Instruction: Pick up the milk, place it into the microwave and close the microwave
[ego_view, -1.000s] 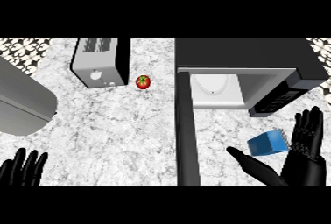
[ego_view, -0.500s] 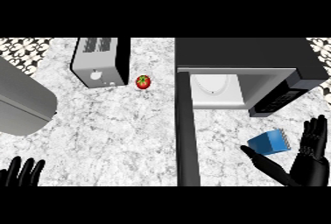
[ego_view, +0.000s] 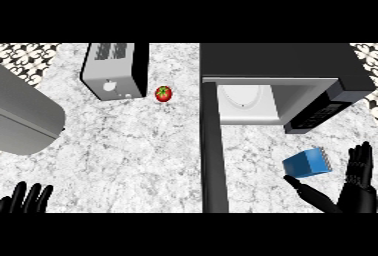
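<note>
The milk (ego_view: 307, 163) is a small blue carton lying on the marble counter in front of the microwave (ego_view: 280, 80), whose cavity stands open. Its dark door (ego_view: 212, 150) swings out toward me, left of the carton. My right hand (ego_view: 353, 189) is open at the lower right, fingers up beside the carton's right side, thumb stretched below it; it does not hold the carton. My left hand (ego_view: 26, 200) rests open at the lower left corner, fingers up.
A silver toaster (ego_view: 112, 71) stands at the back left with a red tomato (ego_view: 163, 93) next to it. A large grey rounded object (ego_view: 23, 120) occupies the left edge. A white plate (ego_view: 248, 100) lies inside the microwave.
My right hand has slid down and to the right, away from the milk carton. The left hand has sunk lower toward the bottom edge. The carton has not moved.
</note>
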